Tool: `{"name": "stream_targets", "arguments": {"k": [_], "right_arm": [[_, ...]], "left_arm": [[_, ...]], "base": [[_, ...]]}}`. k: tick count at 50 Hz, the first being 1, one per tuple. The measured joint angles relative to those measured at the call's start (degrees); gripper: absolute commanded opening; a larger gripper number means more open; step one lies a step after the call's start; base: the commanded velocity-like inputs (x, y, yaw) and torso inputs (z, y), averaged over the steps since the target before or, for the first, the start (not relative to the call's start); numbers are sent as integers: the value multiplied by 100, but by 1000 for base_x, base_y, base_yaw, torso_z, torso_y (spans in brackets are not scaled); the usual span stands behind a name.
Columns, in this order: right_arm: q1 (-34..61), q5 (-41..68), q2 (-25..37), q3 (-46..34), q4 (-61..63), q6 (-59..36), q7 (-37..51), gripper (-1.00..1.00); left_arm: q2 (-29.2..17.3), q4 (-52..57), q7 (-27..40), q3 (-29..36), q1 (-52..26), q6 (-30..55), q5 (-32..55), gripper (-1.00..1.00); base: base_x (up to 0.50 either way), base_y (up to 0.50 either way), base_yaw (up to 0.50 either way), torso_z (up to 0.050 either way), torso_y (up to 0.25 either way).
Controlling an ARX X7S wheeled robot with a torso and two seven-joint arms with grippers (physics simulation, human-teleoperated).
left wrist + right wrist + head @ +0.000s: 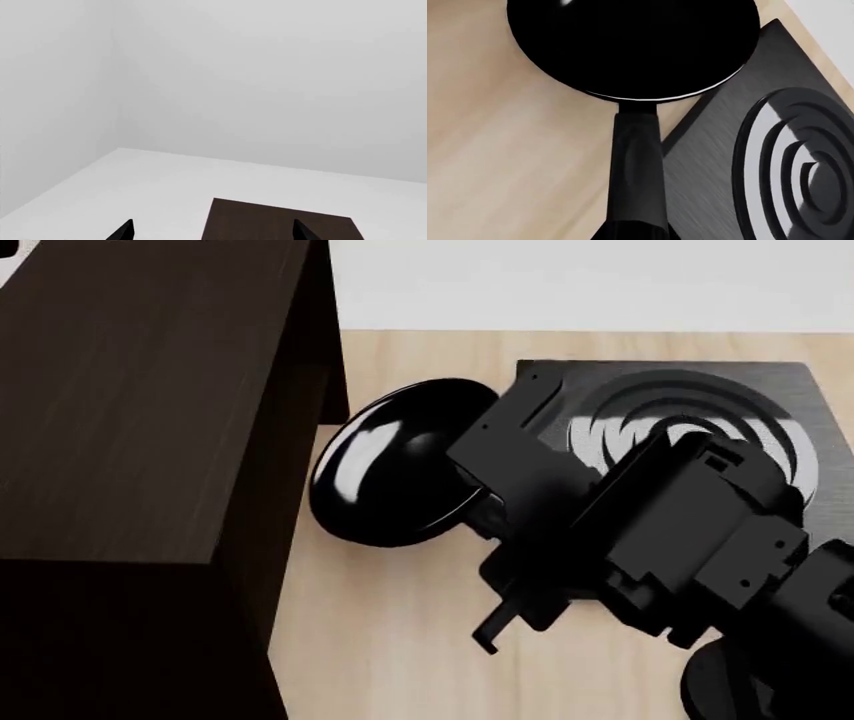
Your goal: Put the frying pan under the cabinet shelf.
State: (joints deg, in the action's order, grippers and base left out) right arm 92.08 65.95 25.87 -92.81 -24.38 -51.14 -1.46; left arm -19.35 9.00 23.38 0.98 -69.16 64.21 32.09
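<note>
The right end effector point(470, 502) is gripping the frying pan point(394, 462) by its handle, holding it tilted beside the cabinet shelf point(134, 400), near the tabletop's point(387, 640) far edge. The left end effector point(213, 231) is spread wide, holding nothing.

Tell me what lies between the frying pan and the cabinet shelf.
Only bare wooden tabletop: in the head view a thin strip separates the frying pan from the cabinet shelf.

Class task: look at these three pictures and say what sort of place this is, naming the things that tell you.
Probably a simulated kitchen worktop. A black frying pan is held by the right gripper over a pale wooden counter, beside a square stove plate with rings and a dark wooden cabinet.
</note>
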Motion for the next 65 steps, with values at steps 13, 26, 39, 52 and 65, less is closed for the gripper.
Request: {"name": "stream_targets", "arguments": {"k": [13,26,39,52,65], "right_arm": [[-290,-339,-80,48,25,230,1,-100],[-585,-218,35,322,662,354,150,-100],[-969,446,14,559,1034,652,-166,-100],[-1347,66,-665,444,-899,1638,-1592,-100],[-1584,-1481,-2018,788,-3940,2704,-3446,-100]], "left_arm": [[-36,30,28,-26,-14,30,40,100],[-58,38,45,-35,-32,35,72,100],[-83,56,56,-33,-15,29,102,100],[-127,114,94,-39,12,59,127,100],[-182,178,141,-46,44,83,139,100]], "base": [[0,0,3,0,0],[0,0,3,0,0],[0,0,1,0,0],[0,1,2,0,0],[1,0,1,0,0]]}}
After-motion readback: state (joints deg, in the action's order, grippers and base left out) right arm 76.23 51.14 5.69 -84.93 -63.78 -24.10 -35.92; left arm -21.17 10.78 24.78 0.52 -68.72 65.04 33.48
